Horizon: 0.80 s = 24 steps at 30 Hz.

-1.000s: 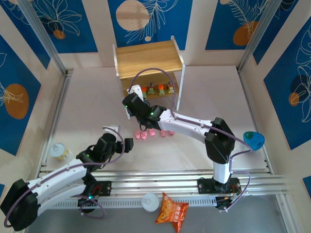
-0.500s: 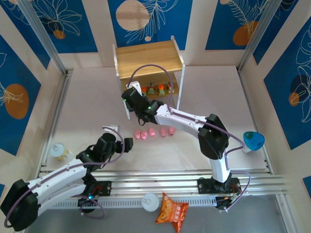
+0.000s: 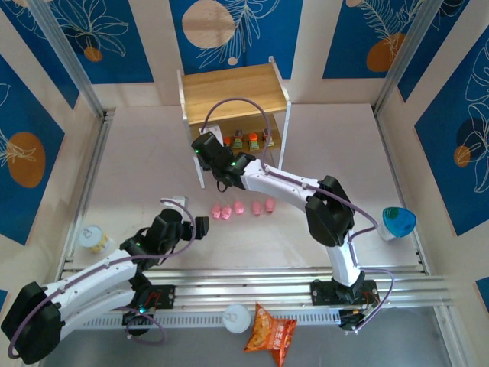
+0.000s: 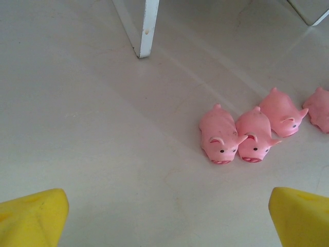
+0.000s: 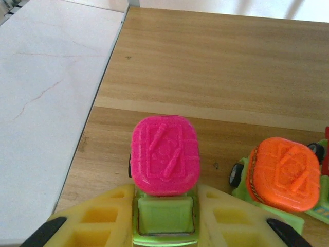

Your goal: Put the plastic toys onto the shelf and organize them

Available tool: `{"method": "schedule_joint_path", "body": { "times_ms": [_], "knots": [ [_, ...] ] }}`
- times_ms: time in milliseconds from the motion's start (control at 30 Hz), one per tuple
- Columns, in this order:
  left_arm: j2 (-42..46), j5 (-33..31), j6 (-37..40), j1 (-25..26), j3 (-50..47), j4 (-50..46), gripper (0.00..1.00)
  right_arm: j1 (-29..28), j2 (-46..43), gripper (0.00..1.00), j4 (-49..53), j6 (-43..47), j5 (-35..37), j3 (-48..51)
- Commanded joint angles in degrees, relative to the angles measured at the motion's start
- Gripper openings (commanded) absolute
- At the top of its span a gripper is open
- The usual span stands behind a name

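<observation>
While the pink toy (image 5: 164, 154) sits on the lower board (image 5: 205, 62) of the shelf (image 3: 229, 90), its green base is pinched between the yellow fingers of the right gripper (image 5: 164, 206), which is clamped on it. The right wrist view gives that grip and an orange toy (image 5: 280, 175) just beside it on the right, apart from it. From above, the grip is hidden under the arm, but a row of small toys (image 3: 252, 140) shows on that lower board. Five pigs (image 3: 238, 208) lie in a line on the table (image 3: 137, 153) in front of the shelf. The left gripper (image 3: 200, 227) hangs near them, jaws wide apart. Its wrist view shows the two leftmost pigs touching side by side, snouts toward the camera, and a white shelf leg (image 4: 146, 25) beyond.
</observation>
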State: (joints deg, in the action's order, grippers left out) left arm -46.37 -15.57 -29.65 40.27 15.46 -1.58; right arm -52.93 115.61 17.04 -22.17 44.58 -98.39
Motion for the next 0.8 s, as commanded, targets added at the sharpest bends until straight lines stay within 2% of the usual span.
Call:
{"method": "schedule_joint_path", "body": {
  "times_ms": [0, 600, 767],
  "knots": [
    [-0.3, 0.82, -0.13, -0.8, -0.43, 1.54, 0.99, 0.2, 1.66, 0.28, -0.85, 0.83, 0.79, -2.19],
    [-0.99, 1.44, -0.08, -1.24, -0.43, 2.02, 0.99, -0.59, -0.14, 0.42, -3.32, 2.43, 2.08, -0.71],
    [-1.14, 1.6, -0.12, -1.33, -0.35, 2.2, 0.99, -1.29, -2.01, 0.44, -4.15, 2.97, 2.58, 0.58]
  ]
}}
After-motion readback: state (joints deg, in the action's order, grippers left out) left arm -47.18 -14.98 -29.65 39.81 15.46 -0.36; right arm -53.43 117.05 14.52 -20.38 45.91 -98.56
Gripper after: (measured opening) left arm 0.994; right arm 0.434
